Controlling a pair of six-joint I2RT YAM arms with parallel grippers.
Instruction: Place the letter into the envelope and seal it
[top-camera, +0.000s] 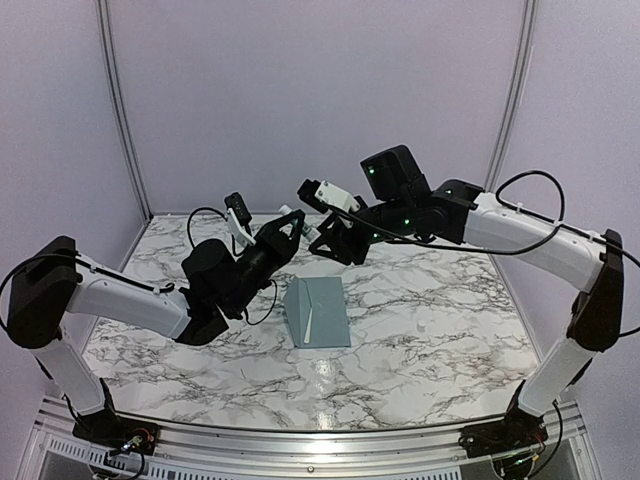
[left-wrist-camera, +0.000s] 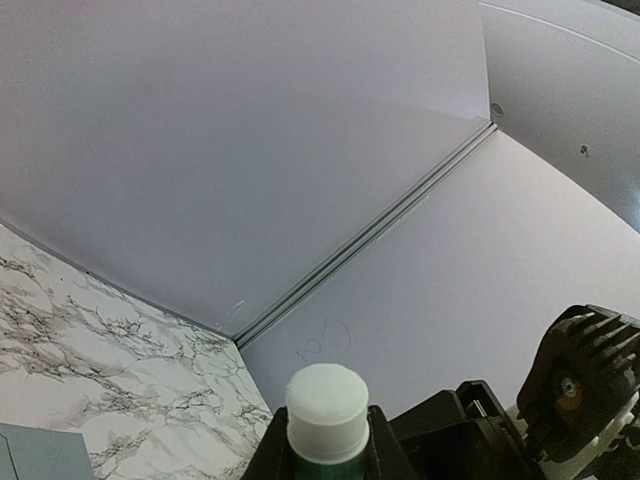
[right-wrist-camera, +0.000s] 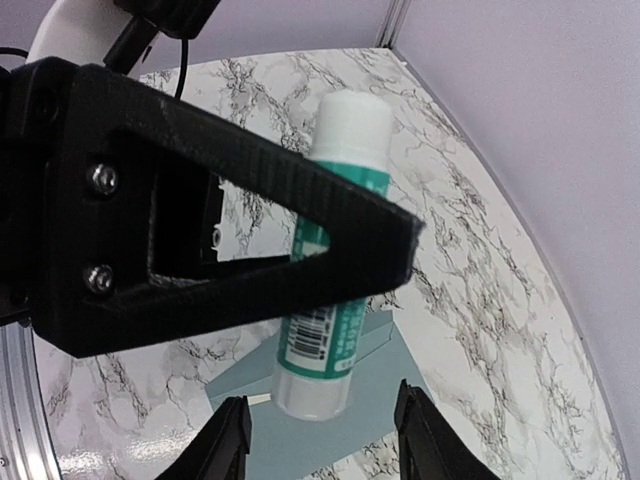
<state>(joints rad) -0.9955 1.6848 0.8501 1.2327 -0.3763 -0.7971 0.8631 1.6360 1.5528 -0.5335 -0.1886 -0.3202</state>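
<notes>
Oddly, the letter could not be made out anywhere; only a thin pale strip showed on the envelope (top-camera: 319, 313), and whether that was the sheet's edge or the envelope's own lining could not be told. The envelope lay flat on the marble table (top-camera: 430, 300), near its middle, with both arms raised above and behind it.

The left gripper (top-camera: 290, 228) hung above the envelope's far left corner and was clamped on a glue stick (right-wrist-camera: 333, 270), a white tube with a green label and a white cap. From overhead only the tube's middle was hidden between the dark fingers. The left wrist camera caught only its white cap (left-wrist-camera: 326, 398) at the bottom edge, the rest cut off, with a corner of the envelope (left-wrist-camera: 35, 452) low on the left.

The right gripper (top-camera: 322, 243) sat just beside the left one, above the envelope's far edge, its jaws parted and holding nothing. In its own view only the two fingertips (right-wrist-camera: 232, 432) showed at the bottom, either side of the tube's base without touching it. The left gripper's black finger (right-wrist-camera: 200, 215) crossed in front and blocked the tube's middle
</notes>
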